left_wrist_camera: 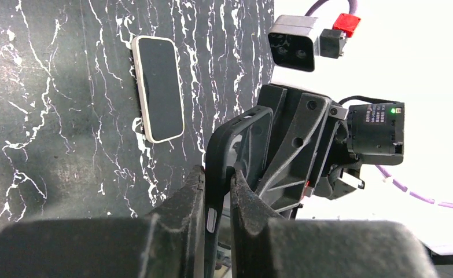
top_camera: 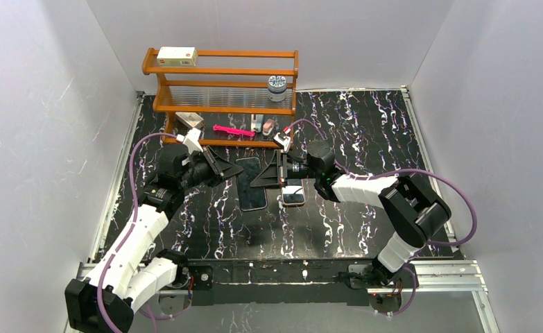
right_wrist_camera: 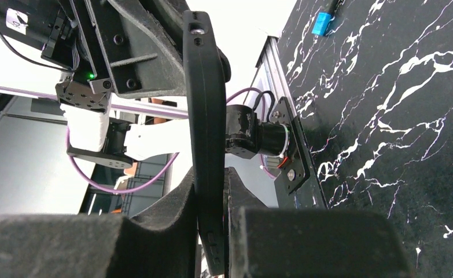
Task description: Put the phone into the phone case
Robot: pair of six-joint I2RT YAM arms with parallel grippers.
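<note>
1. Little writing can be read. A cream box (top_camera: 177, 55) at the upper left of the top view bears a red mark, and a white sticker (right_wrist_camera: 15, 20) in the right wrist view bears a logo. Both are too small to make out.
2. The tabletop (top_camera: 365, 139) is black with white marble veining, edged by metal rails and closed in by plain white walls (top_camera: 39, 104).
3. A wooden rack (top_camera: 221, 87) stands at the back, with the box on top, a jar (top_camera: 277, 88) one shelf down and a pink item (top_camera: 232, 130) lowest. The phone (top_camera: 294, 196) with a pinkish rim lies just below the right arm's fingers.
4. The left gripper (left_wrist_camera: 217, 179) and right gripper (right_wrist_camera: 209, 179) are each closed tight on opposite ends of the phone case (left_wrist_camera: 215, 156), which is lifted off the table and seen edge-on from both wrists.
5. The phone (top_camera: 253, 198) lies flat and screen-up on the table, to the right of the case in the top view. The pale-edged handset in the left wrist view is probably the same one.
</note>
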